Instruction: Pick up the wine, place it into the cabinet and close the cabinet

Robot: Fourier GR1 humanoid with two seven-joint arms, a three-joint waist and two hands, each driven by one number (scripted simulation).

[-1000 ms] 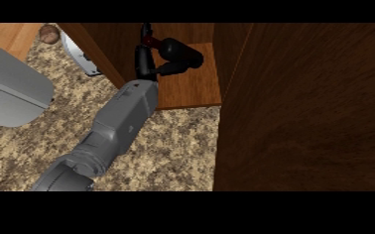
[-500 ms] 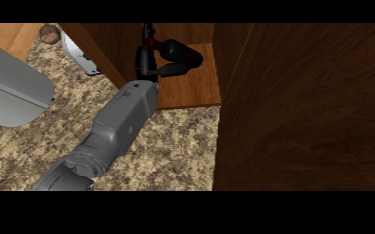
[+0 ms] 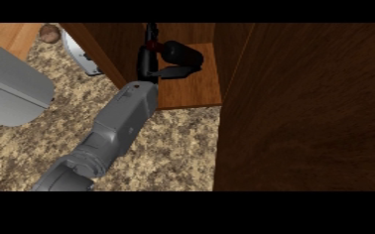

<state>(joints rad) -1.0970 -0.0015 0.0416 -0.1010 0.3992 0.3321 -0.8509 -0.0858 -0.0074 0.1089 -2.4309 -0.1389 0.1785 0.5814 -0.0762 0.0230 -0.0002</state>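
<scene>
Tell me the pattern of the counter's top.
Speckled beige and brown stone on the counter, shown best in the head view.

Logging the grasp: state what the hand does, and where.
The black left hand is open beside the dark wine bottle, letting it go, inside the wooden cabinet.

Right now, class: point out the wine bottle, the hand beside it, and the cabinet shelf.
wine bottle (image 3: 151, 38): head view, dark neck.
hand (image 3: 178, 59): head view, black palm.
cabinet shelf (image 3: 196, 90): head view, bare wooden floor.

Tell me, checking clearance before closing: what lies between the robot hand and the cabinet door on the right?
Between robot hand and cabinet door, the wine bottle, then bare shelf, per the head view.
</scene>
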